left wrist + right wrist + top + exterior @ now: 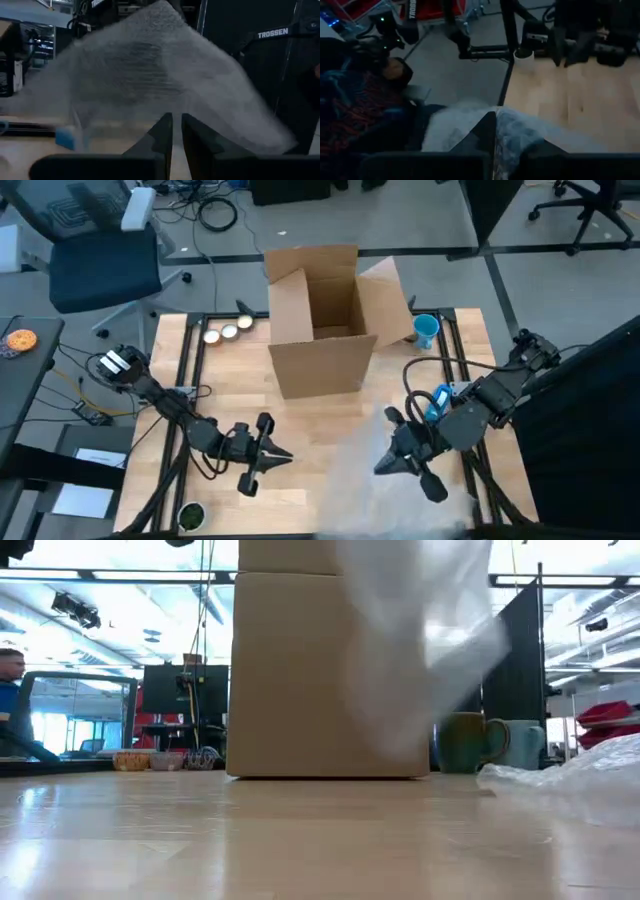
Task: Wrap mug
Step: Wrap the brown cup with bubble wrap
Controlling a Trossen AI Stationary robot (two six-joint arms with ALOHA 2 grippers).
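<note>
Bubble wrap, a wide clear sheet, takes up the lower centre of the high view and hangs as a pale blur across the upper right of the low view; it looks lifted off the table so it can be carried to what it must cover. Behind it, at upper centre, the open cardboard box stands on the wooden table, probably waiting for the wrapped piece. Next in size, the right gripper at lower right has its jaws closed on the sheet's edge, the film bunched between them in its wrist view. At lower left, the left gripper points toward the sheet; its jaws sit nearly shut with only a thin slit and appear to hold nothing. Smallest, the mug stands beside the box's right flap, still unwrapped.
</note>
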